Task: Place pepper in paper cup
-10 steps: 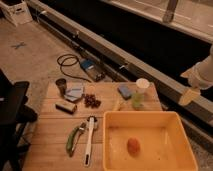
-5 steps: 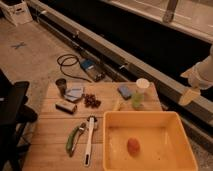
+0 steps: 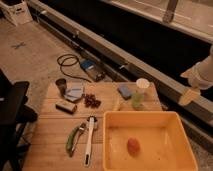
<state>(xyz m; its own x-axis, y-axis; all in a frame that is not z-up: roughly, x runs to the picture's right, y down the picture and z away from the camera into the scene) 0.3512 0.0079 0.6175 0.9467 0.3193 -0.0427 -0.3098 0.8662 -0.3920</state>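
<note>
Right of the table (image 3: pixel 49 131), spread empty jaws, pepper (image 3: pixel 73 138) well apart.

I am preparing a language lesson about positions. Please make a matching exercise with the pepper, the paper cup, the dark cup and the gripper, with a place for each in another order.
Things:
1. pepper
2. paper cup
3. dark cup
4. gripper

Places:
a. in the air, past the right side of the table
b. back left of the table
c. lying beside the white-handled utensil
d. just behind the yellow tub

Pairs: 1-c, 2-d, 3-b, 4-a.
</note>
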